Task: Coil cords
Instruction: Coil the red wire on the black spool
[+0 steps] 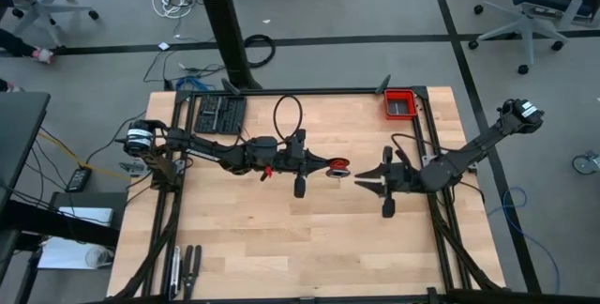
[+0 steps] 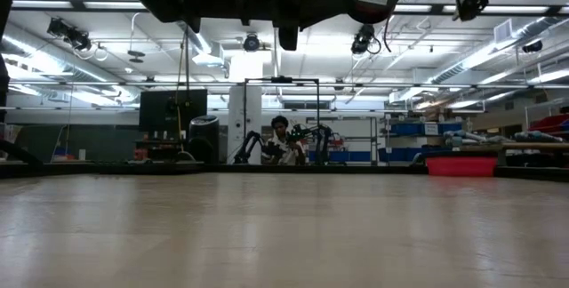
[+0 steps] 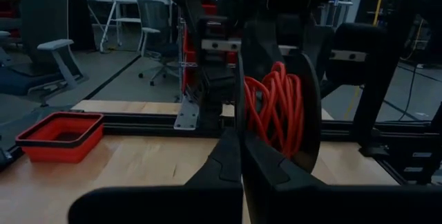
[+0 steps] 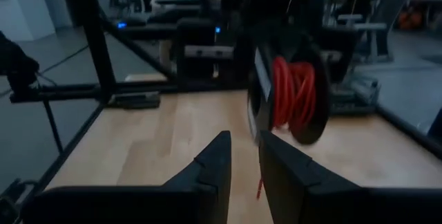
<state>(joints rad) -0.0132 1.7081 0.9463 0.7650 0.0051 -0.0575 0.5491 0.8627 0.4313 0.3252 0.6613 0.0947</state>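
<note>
The cords are one thin bright red cord wound into a coil [image 3: 276, 110] against a dark round disc [image 3: 309, 124]. The coil hangs above mid-table [image 1: 338, 166] at the tip of my left gripper [image 1: 325, 165], which is shut and points level toward the table's right edge. My right gripper [image 1: 359, 182] faces it from the right, a short way off the coil [image 4: 293, 92]. Its fingers stand slightly open in the right wrist view [image 4: 245, 148]. A short red strand [image 4: 259, 186] shows low in their gap; I cannot tell whether it touches them. My left gripper [image 3: 239, 156] is shut level at the near side of the coil and disc, coming from the table's left. Its own fingers hide the pinched part. The coil [image 3: 266, 113] stands upright just past the fingertips, lifted clear of the table.
A red bin [image 1: 400, 104] sits at the far right corner. A dark tray [image 1: 218, 114] lies along the far edge, and tools [image 1: 183, 266] lie at the near left. A person [image 2: 283, 141] shows far behind the table.
</note>
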